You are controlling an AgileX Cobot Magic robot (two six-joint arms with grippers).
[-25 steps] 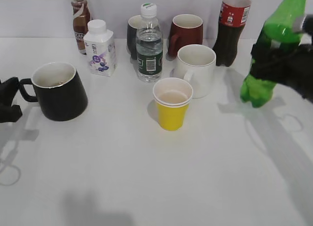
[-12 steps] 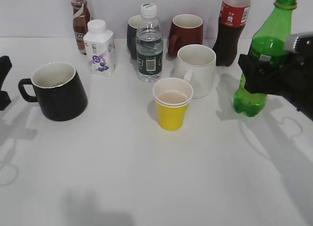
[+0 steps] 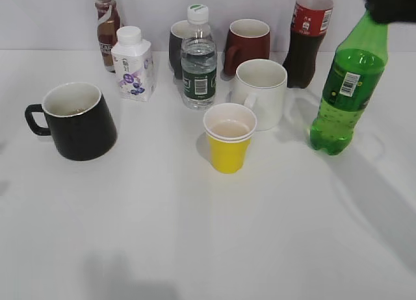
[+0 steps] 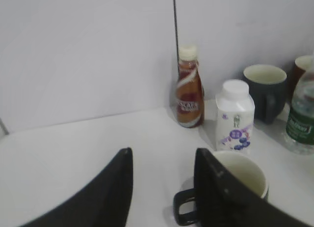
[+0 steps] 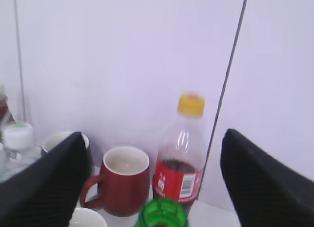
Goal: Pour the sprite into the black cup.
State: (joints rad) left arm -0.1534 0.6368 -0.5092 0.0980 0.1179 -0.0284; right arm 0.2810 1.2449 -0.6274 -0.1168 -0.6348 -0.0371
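The tall green plastic sprite bottle (image 3: 346,95) stands upright, released, under the wide-open right gripper (image 5: 152,187); the open left gripper (image 4: 164,187) holds nothing near the glossy black cup (image 3: 78,121).

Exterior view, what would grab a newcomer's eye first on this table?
The bright green sprite stands upright at the right edge, with the open right gripper above its capped neck. The yellow paper cup sits mid-table, and the black cup stands alone at the left.
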